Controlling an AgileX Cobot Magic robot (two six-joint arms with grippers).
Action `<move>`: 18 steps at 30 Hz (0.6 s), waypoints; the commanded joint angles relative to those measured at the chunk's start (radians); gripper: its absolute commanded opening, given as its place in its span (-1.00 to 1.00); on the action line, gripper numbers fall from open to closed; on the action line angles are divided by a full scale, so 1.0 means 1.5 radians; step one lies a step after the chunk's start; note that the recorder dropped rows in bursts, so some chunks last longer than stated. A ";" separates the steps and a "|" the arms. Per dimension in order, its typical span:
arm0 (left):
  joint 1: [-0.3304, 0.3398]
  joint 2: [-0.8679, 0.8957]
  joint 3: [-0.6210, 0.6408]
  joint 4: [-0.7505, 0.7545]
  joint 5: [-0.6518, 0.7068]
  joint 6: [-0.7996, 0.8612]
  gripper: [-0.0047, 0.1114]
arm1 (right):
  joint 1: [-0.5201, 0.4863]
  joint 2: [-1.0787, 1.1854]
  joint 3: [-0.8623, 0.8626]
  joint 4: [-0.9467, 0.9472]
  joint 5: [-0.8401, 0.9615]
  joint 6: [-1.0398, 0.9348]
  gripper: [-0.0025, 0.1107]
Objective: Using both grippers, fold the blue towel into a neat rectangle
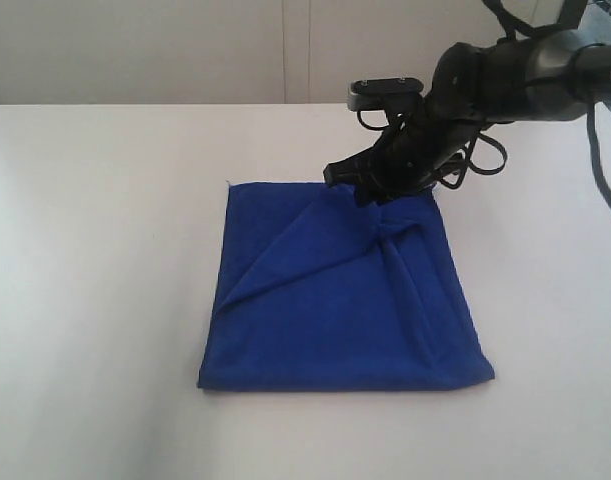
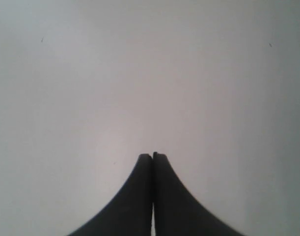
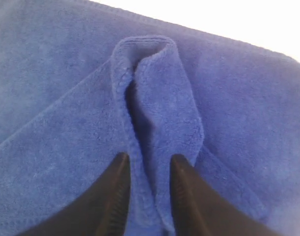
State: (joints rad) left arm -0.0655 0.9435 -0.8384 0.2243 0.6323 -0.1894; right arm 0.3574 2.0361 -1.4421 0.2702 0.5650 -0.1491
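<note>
Ext view: blue towel (image 1: 335,310) lies mid-table, creased, R gripper (image 1: 370,190) at its far edge. Only R wrist cam shows me jaws apart, straddling raised towel fold. L gripper (image 2: 153,155), wrist cam only: jaws together over bare surface. White table (image 1: 85,250), pale wall (image 1: 185,50) behind.

Bright, even light — soft blur

No readable text, label, brand, number or sign noted in any view. Blue towel (image 1: 345,300), including fold between right gripper (image 3: 150,157) fingers: plain pile, nothing printed. Left gripper (image 2: 152,155) fingers: plain black, nothing marked.
</note>
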 commanded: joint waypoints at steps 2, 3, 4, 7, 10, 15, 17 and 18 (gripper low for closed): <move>0.000 -0.005 0.000 -0.002 0.008 -0.004 -0.92 | 0.007 0.001 -0.001 0.003 -0.009 -0.008 -0.46; 0.000 -0.005 0.000 -0.002 0.008 -0.004 -0.92 | 0.007 0.001 -0.001 0.003 -0.009 -0.008 -0.46; 0.000 -0.005 0.000 -0.002 0.008 -0.004 -0.92 | 0.007 0.003 -0.001 0.003 -0.009 -0.008 -0.46; 0.000 -0.005 0.000 -0.002 0.008 -0.004 -0.92 | 0.007 0.016 -0.001 0.004 -0.004 -0.008 -0.46; 0.000 -0.005 0.000 -0.002 0.008 -0.004 -0.92 | 0.007 0.031 -0.001 0.005 0.003 -0.008 -0.46; 0.000 -0.005 0.000 -0.002 0.008 -0.004 -0.92 | 0.007 0.030 -0.001 0.008 0.008 -0.008 -0.52; 0.000 -0.005 0.000 -0.002 0.008 -0.004 -0.92 | 0.007 0.027 -0.001 0.009 0.008 -0.008 -0.63; 0.000 -0.005 0.000 -0.002 0.008 -0.004 -0.92 | 0.007 0.027 -0.001 0.011 0.008 -0.008 -0.71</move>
State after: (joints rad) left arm -0.0655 0.9435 -0.8384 0.2243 0.6323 -0.1894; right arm 0.3694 2.0903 -1.4421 0.2775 0.5717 -0.1491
